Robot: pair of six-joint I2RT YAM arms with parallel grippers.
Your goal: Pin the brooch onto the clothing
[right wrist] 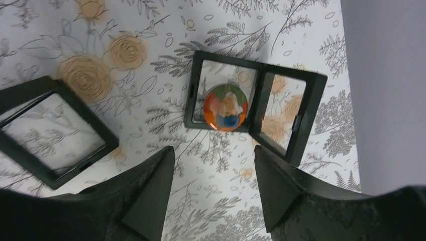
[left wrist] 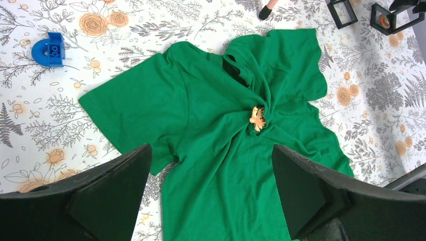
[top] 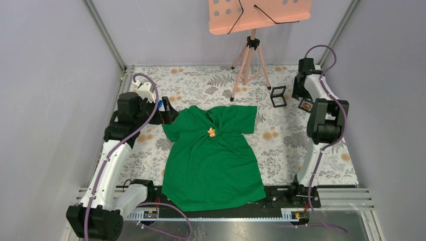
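Brooch (top: 211, 132) on T-shirt (top: 216, 168) chest (cloth puckered), both jaws wide beyond its edges.

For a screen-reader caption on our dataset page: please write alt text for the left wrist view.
A bright green T-shirt lies spread on a floral tablecloth, a small gold brooch sitting on puckered fabric below its neckline. The open, empty left gripper frames the bottom edge; a blue plastic piece lies at upper left.

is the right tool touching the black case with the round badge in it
Apart. The right wrist view shows patterned tablecloth between the open right tool and the black case.
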